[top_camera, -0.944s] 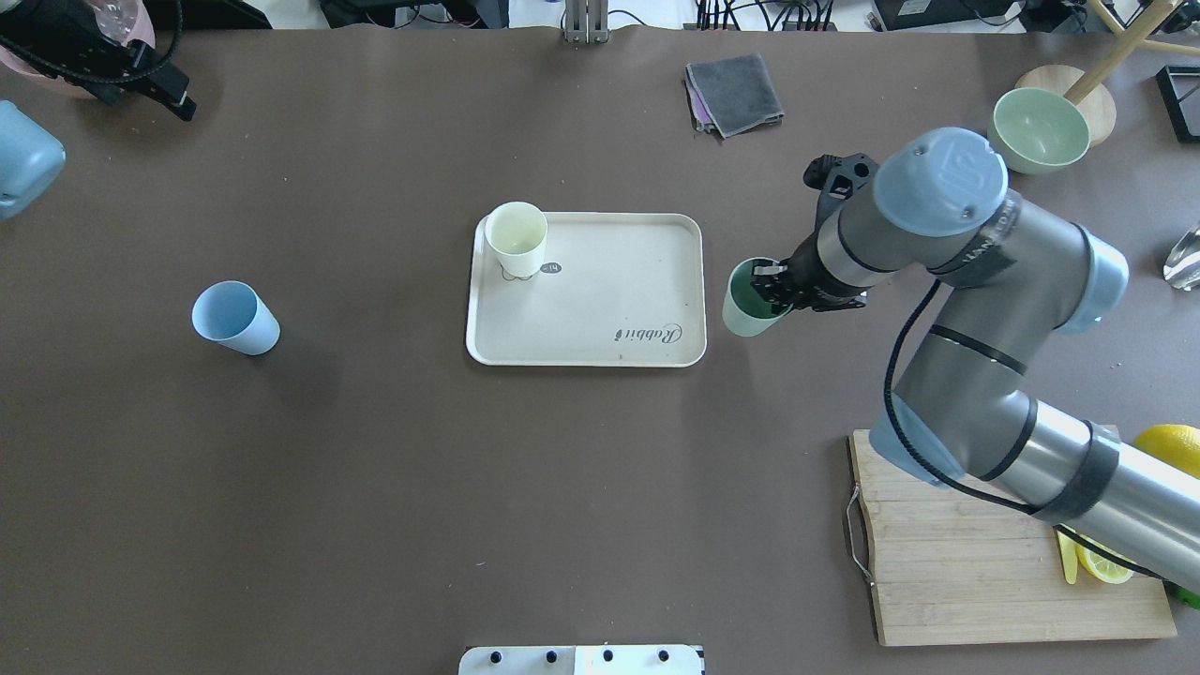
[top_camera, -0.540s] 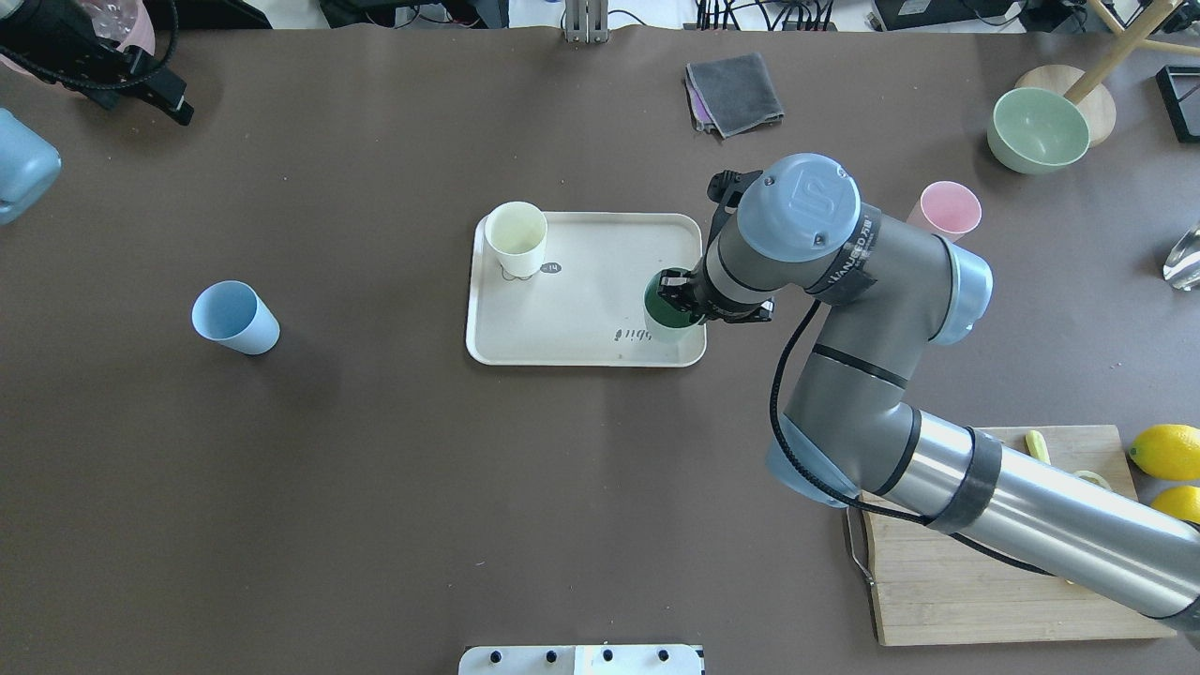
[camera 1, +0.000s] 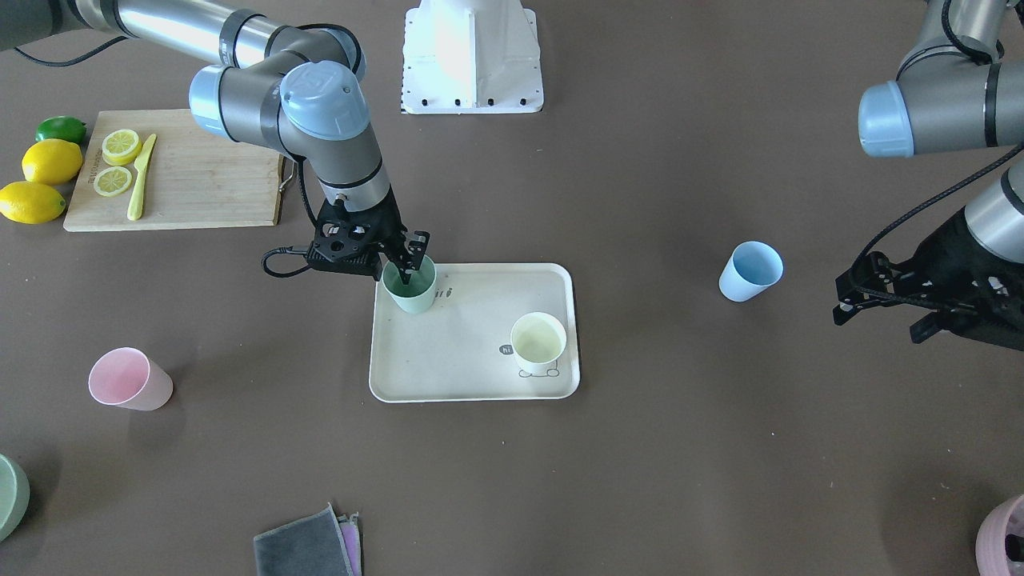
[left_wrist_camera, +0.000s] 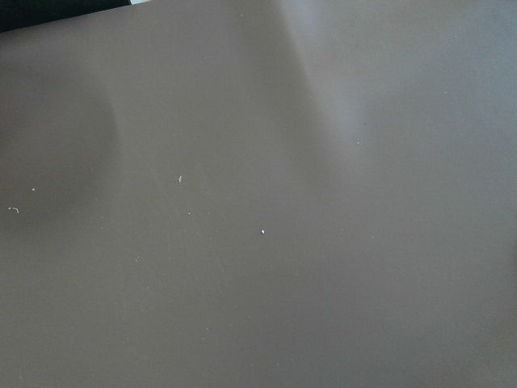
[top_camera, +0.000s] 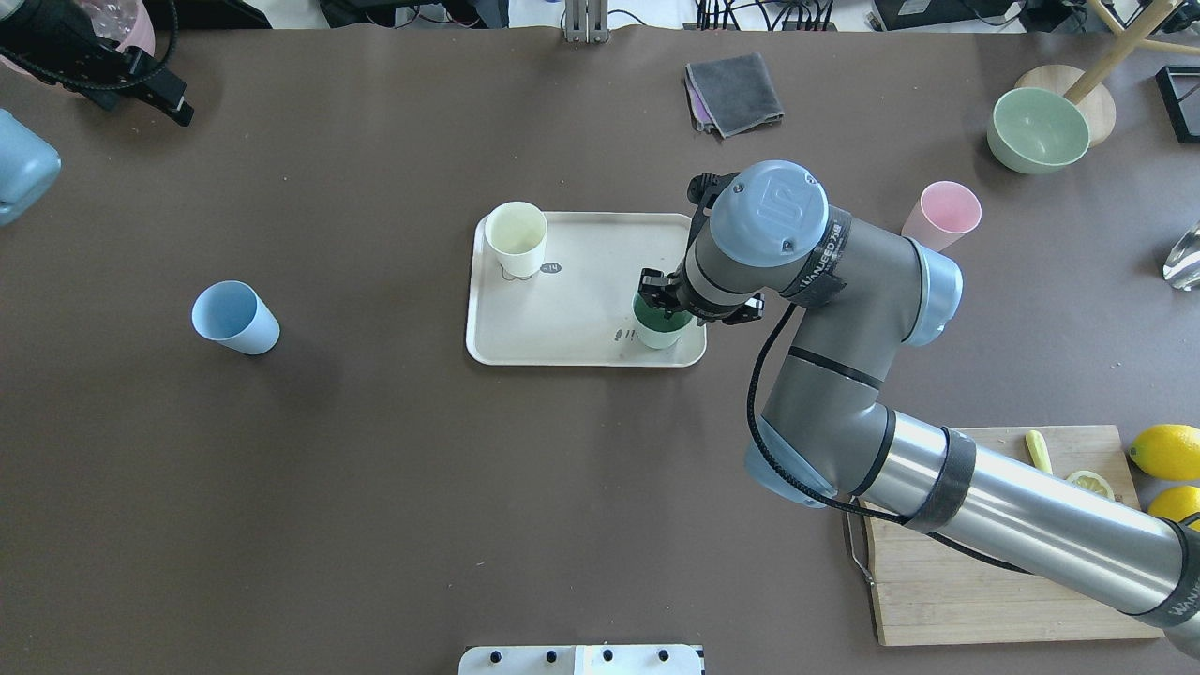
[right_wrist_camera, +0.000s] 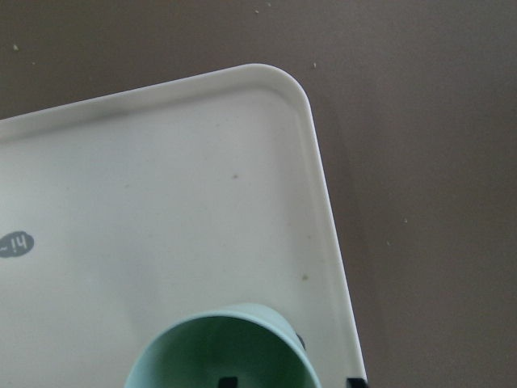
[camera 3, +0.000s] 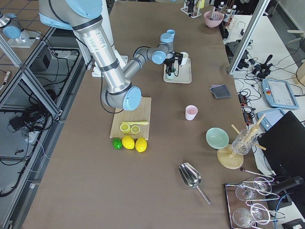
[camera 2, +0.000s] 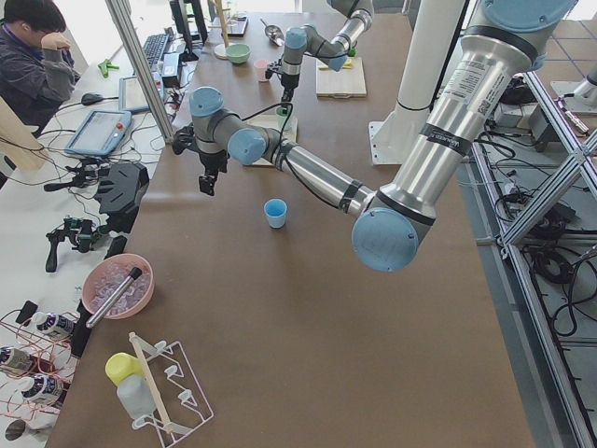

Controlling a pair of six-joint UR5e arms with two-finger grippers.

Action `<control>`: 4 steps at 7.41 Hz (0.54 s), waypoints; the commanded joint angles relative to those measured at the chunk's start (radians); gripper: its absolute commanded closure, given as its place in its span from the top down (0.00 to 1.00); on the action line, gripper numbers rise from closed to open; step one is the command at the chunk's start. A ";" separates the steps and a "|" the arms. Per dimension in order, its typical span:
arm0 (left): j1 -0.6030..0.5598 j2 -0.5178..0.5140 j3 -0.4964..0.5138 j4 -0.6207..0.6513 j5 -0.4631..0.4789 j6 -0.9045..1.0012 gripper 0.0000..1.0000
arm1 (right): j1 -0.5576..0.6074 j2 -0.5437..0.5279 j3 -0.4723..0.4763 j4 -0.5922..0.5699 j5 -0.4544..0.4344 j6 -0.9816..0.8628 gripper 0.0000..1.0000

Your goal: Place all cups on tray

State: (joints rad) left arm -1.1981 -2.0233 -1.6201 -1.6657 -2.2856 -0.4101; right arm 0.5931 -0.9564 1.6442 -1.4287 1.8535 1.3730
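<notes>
My right gripper point(top_camera: 661, 302) point(camera 1: 406, 268) is opening on the wall of the mint green cup point(top_camera: 661, 330) point(camera 1: 411, 293) point(right_wrist_camera: 222, 347), one finger inside it. The cup stands upright at the near right corner of the cream tray point(top_camera: 581, 300) point(camera 1: 456, 352) point(right_wrist_camera: 161, 202); I cannot tell whether it touches the tray. The cream-yellow cup point(top_camera: 517, 239) point(camera 1: 538, 342) stands on the tray's far left corner. The light blue cup point(top_camera: 234, 319) point(camera 1: 750, 270) stands on the table to the left. The pink cup point(top_camera: 945, 211) point(camera 1: 128, 378) stands to the right. My left gripper point(camera 1: 876, 320) point(top_camera: 173, 103) is open and empty at the far left.
A wooden cutting board point(top_camera: 994, 562) with lemon slices and a knife lies near right, whole lemons point(top_camera: 1167, 452) beside it. A green bowl point(top_camera: 1039, 129) is far right. A grey cloth point(top_camera: 734, 94) lies at the back. The left wrist view shows only brown table.
My right arm carried the mint green cup leftward from beside the tray to over its near right corner and brought it lower. The pink cup came into view behind the arm.
</notes>
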 commanded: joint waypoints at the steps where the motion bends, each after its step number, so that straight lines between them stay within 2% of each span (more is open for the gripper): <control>1: 0.000 0.015 -0.012 0.000 0.000 0.001 0.98 | 0.083 0.001 0.046 -0.016 0.088 -0.027 1.00; 3: 0.011 0.116 -0.096 -0.002 -0.002 -0.016 0.98 | 0.219 -0.007 0.065 -0.117 0.186 -0.179 1.00; 4: 0.041 0.188 -0.160 -0.009 -0.002 -0.083 0.98 | 0.290 -0.024 0.080 -0.172 0.229 -0.266 1.00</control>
State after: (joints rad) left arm -1.1841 -1.9176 -1.7081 -1.6689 -2.2870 -0.4358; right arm 0.7938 -0.9643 1.7075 -1.5346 2.0264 1.2086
